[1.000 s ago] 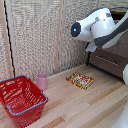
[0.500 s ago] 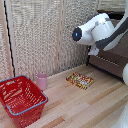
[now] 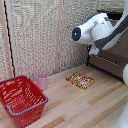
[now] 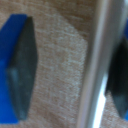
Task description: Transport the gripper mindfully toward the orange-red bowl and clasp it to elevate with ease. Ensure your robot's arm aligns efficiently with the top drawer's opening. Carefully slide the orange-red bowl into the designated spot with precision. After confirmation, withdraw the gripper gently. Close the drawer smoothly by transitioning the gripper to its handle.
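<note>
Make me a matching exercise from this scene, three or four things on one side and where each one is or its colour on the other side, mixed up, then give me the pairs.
1. shopping basket
2. cup
3. flat packet
4. handle

A. small and pink, by the woven wall
B. silver bar between the two gripper fingers
C. red mesh, at the exterior view's left
D. lying flat mid-floor

Pairs: 1-C, 2-A, 3-D, 4-B

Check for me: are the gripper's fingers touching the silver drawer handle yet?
Cannot tell. In the wrist view the handle runs between the two fingers, with a clear gap to that one, but the far finger overlaps the bar in blur. The exterior view is too small to settle it.
</note>
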{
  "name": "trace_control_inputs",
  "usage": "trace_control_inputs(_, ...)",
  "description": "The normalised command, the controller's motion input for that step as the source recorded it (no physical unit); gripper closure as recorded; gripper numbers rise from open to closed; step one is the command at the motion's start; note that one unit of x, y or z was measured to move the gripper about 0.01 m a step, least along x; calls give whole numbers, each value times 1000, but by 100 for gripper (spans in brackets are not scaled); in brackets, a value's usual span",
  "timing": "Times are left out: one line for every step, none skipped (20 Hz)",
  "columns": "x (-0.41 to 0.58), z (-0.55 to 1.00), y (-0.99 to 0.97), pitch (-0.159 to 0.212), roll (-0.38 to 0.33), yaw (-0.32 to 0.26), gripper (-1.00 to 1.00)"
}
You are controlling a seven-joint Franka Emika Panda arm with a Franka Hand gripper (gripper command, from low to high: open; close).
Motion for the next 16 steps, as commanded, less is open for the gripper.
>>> trace_control_inputs(83,160,-97,87,0,0,100)
trace_control_inputs(117,137,-160,88,0,0,100)
trace_control_inputs(229,169,-283,79,0,0,100)
trace_control_inputs(366,237,-391,57,0,0,100)
trace_control_inputs(386,260,-503,52,0,22,100)
trace_control_inputs(414,297,-571,47,0,33,100)
trace_control_inputs(403,386,-609,24,0,47,100)
trace_control_inputs(389,403,-637,27,5,50,100)
trace_control_inputs(383,437,-631,15,3,49,100)
trace_control_inputs(377,460,-611,10,0,53,100)
trace_control_inputs(371,511,-600,0,0,51,100)
trace_control_inputs(374,486,-583,0,0,49,100)
trace_control_inputs(337,503,-574,0,0,36,100)
trace_control_inputs(357,509,-583,2,0,27,100)
trace_control_inputs(357,503,-594,2,0,29,100)
trace_control_inputs(329,506,-626,0,0,25,100)
